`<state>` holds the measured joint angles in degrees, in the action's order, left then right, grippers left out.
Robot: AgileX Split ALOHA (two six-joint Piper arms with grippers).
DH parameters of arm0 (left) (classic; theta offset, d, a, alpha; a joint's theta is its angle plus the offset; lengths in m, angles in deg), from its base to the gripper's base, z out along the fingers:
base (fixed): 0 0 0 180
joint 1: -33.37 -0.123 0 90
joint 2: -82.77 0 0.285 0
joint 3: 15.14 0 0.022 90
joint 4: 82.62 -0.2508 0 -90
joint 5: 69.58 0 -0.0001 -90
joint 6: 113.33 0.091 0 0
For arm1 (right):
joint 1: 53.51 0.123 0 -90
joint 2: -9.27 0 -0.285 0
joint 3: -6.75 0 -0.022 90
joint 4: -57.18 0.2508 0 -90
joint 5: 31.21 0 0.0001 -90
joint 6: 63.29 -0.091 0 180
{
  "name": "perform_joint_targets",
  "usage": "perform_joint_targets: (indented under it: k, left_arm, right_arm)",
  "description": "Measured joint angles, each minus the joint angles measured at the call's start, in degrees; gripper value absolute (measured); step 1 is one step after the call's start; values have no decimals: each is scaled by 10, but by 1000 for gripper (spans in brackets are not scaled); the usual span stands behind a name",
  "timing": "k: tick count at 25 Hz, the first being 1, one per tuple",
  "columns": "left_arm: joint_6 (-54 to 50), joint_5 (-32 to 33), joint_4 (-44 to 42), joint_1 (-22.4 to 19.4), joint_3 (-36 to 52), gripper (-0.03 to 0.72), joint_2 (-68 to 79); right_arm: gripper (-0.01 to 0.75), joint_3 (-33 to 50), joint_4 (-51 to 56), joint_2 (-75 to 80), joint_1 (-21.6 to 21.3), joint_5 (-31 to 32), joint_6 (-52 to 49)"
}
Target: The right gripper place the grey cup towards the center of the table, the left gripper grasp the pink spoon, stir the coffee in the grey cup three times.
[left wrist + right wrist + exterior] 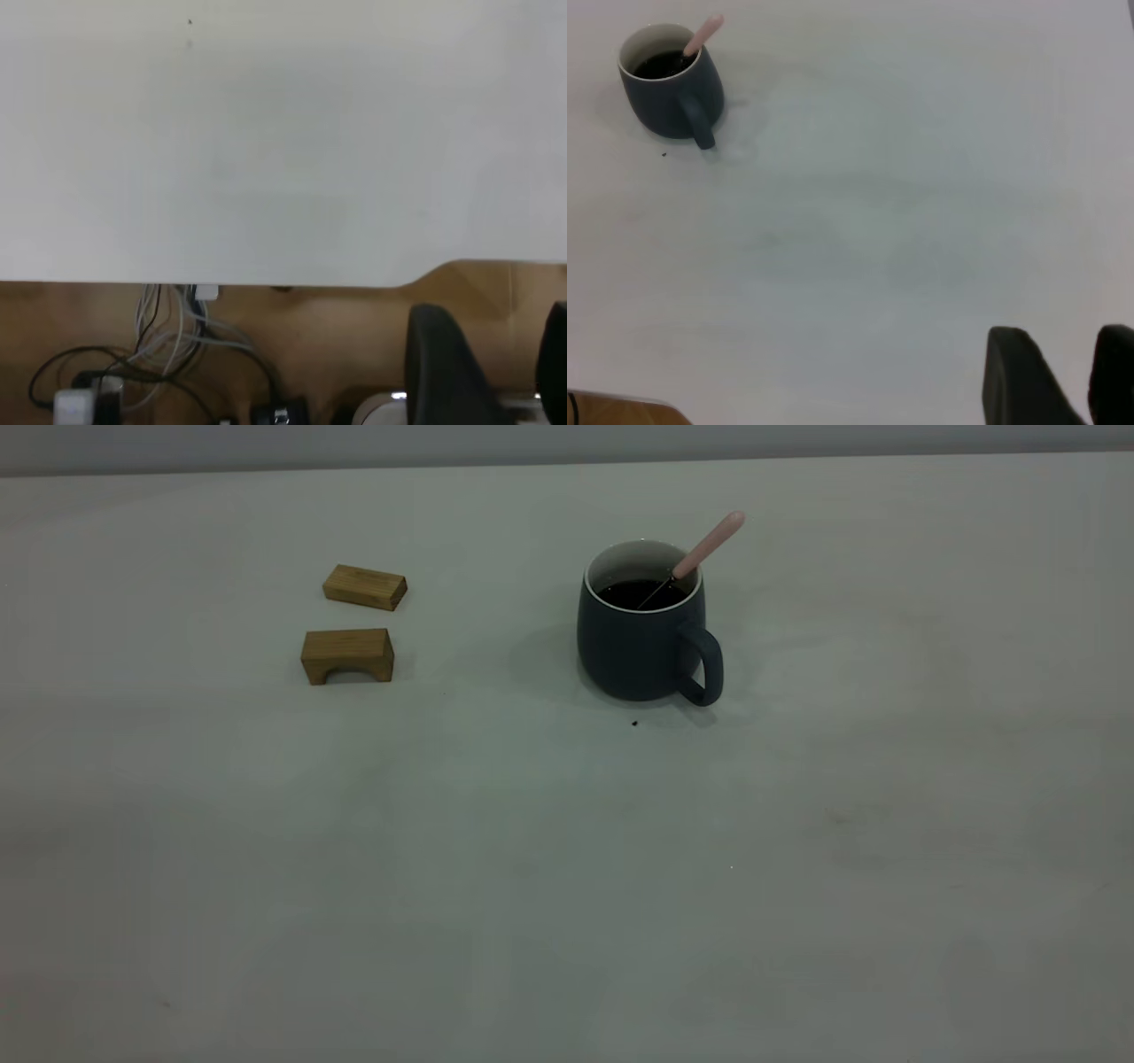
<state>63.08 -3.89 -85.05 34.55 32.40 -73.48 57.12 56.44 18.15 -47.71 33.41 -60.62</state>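
The grey cup [638,651] stands upright on the table [567,868], a little right of the middle and towards the back, its handle facing the front right. Dark coffee [633,593] fills it. The pink spoon [709,545] leans in the cup with its bowl in the coffee and its handle sticking out over the right rim. In the right wrist view the grey cup [664,102] with the pink spoon [702,35] is far from my right gripper [1061,332], which is open and empty. My left gripper [494,310] is open and empty beyond the table's edge.
Two brown wooden blocks lie left of the cup: a flat one [364,587] and an arched one [347,655]. A tiny dark speck [634,723] sits just in front of the cup. Cables [159,354] lie on the floor below the table's edge.
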Motion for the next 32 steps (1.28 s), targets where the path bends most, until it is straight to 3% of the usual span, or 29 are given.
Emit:
perform_joint_targets:
  k: [5, 18, 32]
  left_arm:
    - [16, -10, 14, -20, 17, 338, -46]
    - [41, -10, 29, -17, 18, 338, -167]
    - [41, -10, 30, -17, 18, 338, -170]
  right_arm:
    - [238, 0, 0, 0, 0, 0, 0]
    - [238, 0, 0, 0, 0, 0, 0]
    - [238, 0, 0, 0, 0, 0, 0]
